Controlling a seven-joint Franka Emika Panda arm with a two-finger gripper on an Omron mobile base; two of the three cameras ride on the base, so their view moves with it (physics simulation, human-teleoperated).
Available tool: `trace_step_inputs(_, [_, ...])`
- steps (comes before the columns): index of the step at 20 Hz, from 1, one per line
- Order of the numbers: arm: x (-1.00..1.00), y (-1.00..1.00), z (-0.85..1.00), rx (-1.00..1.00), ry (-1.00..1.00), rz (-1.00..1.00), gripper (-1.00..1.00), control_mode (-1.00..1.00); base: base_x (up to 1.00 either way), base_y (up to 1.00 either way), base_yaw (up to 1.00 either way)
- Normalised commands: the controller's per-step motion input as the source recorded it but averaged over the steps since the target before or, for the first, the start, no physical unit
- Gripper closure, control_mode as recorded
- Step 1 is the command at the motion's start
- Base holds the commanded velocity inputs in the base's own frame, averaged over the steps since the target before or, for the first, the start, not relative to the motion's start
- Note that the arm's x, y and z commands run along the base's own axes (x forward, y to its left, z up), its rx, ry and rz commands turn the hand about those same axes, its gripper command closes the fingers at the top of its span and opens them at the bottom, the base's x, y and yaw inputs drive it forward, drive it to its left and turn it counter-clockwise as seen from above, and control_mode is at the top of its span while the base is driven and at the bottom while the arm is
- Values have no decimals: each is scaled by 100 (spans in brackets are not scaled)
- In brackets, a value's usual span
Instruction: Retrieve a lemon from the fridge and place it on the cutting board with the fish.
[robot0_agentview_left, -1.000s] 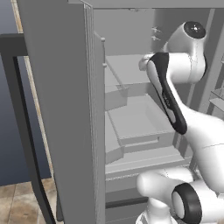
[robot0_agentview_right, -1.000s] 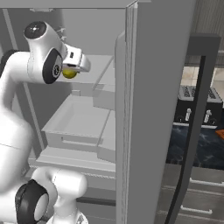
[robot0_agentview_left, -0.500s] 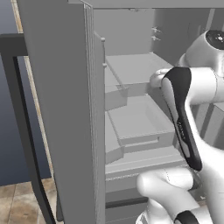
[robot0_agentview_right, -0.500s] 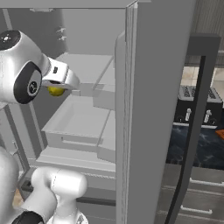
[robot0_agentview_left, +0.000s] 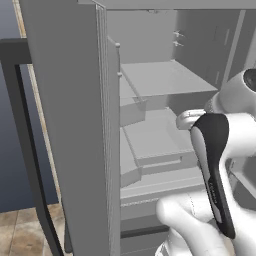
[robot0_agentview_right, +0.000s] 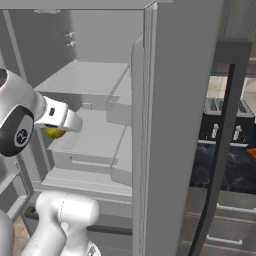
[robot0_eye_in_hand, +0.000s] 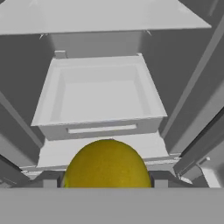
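The lemon (robot0_eye_in_hand: 107, 162) sits clamped in the gripper (robot0_eye_in_hand: 107, 181), pressed between the two dark finger tips at the bottom of the hand view, so it travels with the hand and has no separate direction from it. In the right base view the lemon (robot0_agentview_right: 54, 132) shows as a yellow patch just under the white hand, held out in front of the open fridge (robot0_agentview_right: 165, 100), level with the middle shelf but apart from it. Ahead of the lemon, along the gripper's line of sight, lies the pale drawer (robot0_eye_in_hand: 98, 94) inside the fridge, so the hand points into the cabinet. Round as it is, the lemon has no long axis to mind. The cutting board and fish are not visible here; judging by this, the carry away from the fridge to the surface holding them is yet to come. A toaster (robot0_agentview_right: 222, 107) stands beyond the door on the right.
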Motion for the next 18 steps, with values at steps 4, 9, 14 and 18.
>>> trace_step_inputs(4, [0, 0, -52, -4, 0, 0, 100, -100, 0, 0, 0])
trace_step_inputs(9, [0, 0, -42, -3, 0, 0, 100, -100, 0, 0, 0])
trace_step_inputs(14, [1, 0, -9, 0, 0, 0, 100, -100, 0, 0, 0])
trace_step_inputs(18, [0, 0, 0, 0, 0, 0, 100, -100, 0, 0, 0])
